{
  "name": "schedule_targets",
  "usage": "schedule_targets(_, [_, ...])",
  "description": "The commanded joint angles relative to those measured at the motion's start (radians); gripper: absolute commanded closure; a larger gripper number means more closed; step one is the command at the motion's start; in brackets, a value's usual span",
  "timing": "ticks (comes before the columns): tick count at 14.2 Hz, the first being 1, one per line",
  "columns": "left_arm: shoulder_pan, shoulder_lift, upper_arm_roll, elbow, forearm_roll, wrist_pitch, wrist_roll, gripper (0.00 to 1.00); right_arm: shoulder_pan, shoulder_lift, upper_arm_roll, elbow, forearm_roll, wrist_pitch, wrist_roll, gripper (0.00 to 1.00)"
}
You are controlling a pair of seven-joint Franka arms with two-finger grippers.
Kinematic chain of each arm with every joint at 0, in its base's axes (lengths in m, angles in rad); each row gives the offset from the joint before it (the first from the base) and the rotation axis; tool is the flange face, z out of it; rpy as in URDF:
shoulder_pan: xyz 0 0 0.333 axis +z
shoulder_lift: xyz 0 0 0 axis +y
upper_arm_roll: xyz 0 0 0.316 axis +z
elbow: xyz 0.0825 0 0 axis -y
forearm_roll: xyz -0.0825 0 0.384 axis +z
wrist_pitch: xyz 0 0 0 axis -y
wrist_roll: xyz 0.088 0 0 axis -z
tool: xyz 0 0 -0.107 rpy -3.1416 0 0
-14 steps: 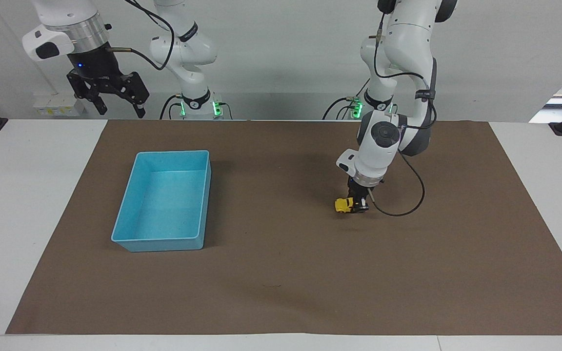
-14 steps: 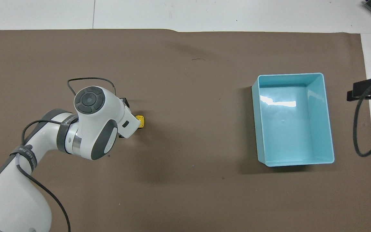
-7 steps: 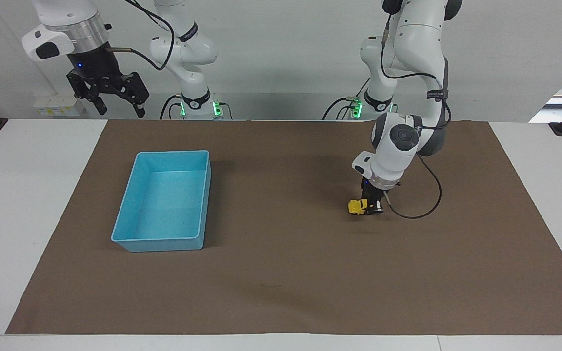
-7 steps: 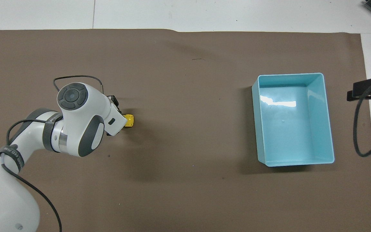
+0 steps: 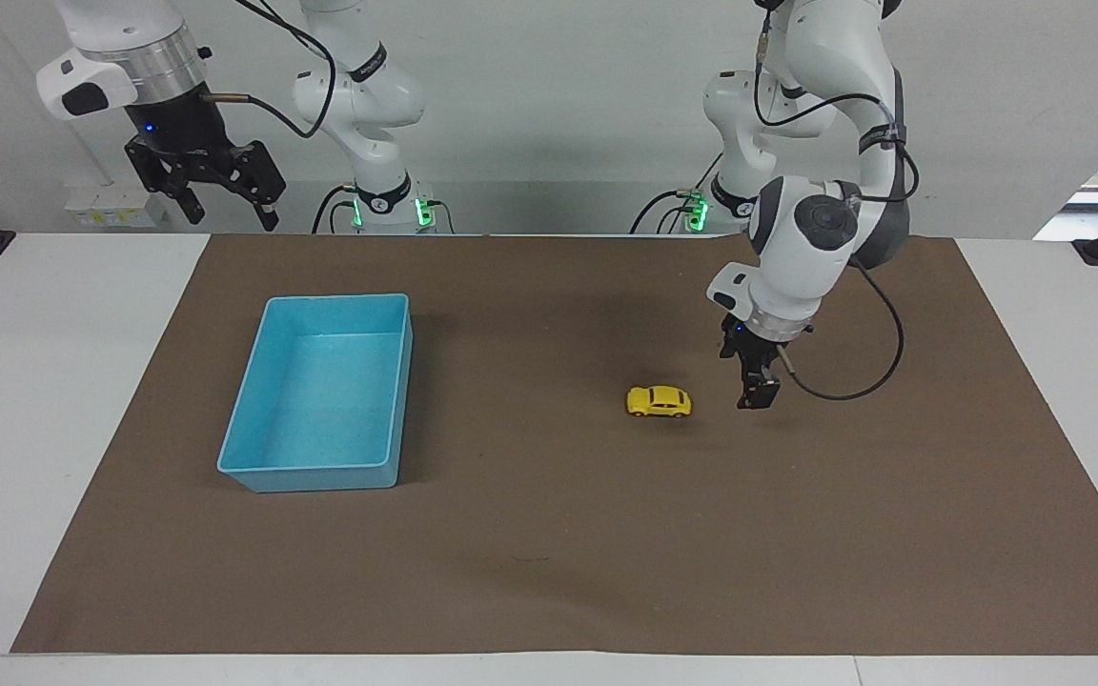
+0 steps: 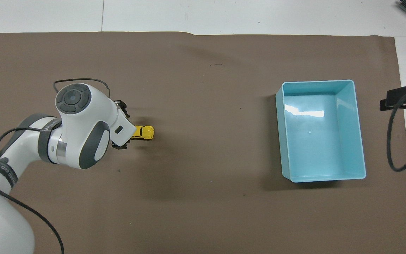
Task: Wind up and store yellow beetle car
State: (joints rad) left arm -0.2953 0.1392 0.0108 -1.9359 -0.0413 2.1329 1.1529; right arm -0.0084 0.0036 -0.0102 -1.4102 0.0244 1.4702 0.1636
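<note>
The yellow beetle car [image 5: 659, 401] stands on its wheels on the brown mat, free of any gripper; it also shows in the overhead view [image 6: 145, 132], partly under the left hand. My left gripper [image 5: 757, 391] is open and empty above the mat, beside the car toward the left arm's end. The light-blue tray [image 5: 311, 474] stands toward the right arm's end and holds nothing; it also shows in the overhead view [image 6: 280, 134]. My right gripper [image 5: 215, 191] is open and waits high up, near its base.
The brown mat [image 5: 549, 553] covers most of the white table. The left arm's black cable [image 5: 844, 391] loops beside the left gripper. The right gripper's dark tip [image 6: 404, 100] shows at the overhead view's edge, beside the tray.
The left gripper pulled the car toward the left arm's end, then let go and lifted. The car has rolled back toward the tray. The right arm has barely moved.
</note>
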Motion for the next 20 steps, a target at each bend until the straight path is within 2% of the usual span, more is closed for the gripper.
schedule_targets(1, [0.083, -0.078, -0.008, -0.003, 0.017, -0.022, -0.151, 0.0, -0.015, -0.011, 0.006, -0.004, 0.009, -0.019, 0.007, 0.0])
schedule_targets(3, [0.14, -0.101, -0.008, 0.015, 0.017, -0.027, -0.314, 0.0, -0.009, -0.013, 0.013, -0.004, 0.009, -0.028, 0.001, 0.0])
schedule_targets(6, [0.211, -0.087, -0.009, 0.112, 0.017, -0.19, -0.688, 0.0, -0.002, -0.02, 0.016, -0.012, 0.009, -0.05, -0.024, 0.0])
schedule_targets(7, [0.218, -0.09, -0.008, 0.129, 0.017, -0.208, -0.802, 0.0, -0.002, -0.027, 0.018, -0.021, 0.009, -0.05, -0.038, 0.0])
schedule_targets(10, [0.231, -0.101, -0.006, 0.193, 0.015, -0.28, -1.04, 0.0, 0.002, -0.069, 0.022, -0.091, 0.014, -0.042, -0.197, 0.0])
schedule_targets(12, [0.234, -0.101, -0.006, 0.274, 0.018, -0.393, -1.076, 0.0, 0.002, -0.083, 0.047, -0.108, 0.028, -0.044, -0.358, 0.0])
schedule_targets(14, [0.234, -0.101, -0.002, 0.337, 0.035, -0.496, -1.073, 0.0, 0.002, -0.105, 0.073, -0.139, 0.028, -0.037, -0.42, 0.0])
schedule_targets(17, [0.232, -0.102, 0.005, 0.425, 0.06, -0.641, -1.069, 0.0, 0.002, -0.103, 0.104, -0.147, 0.026, -0.022, -0.611, 0.0])
schedule_targets(20, [0.231, -0.108, 0.003, 0.446, 0.057, -0.677, -1.067, 0.0, 0.027, -0.103, 0.121, -0.191, 0.017, 0.037, -0.841, 0.0])
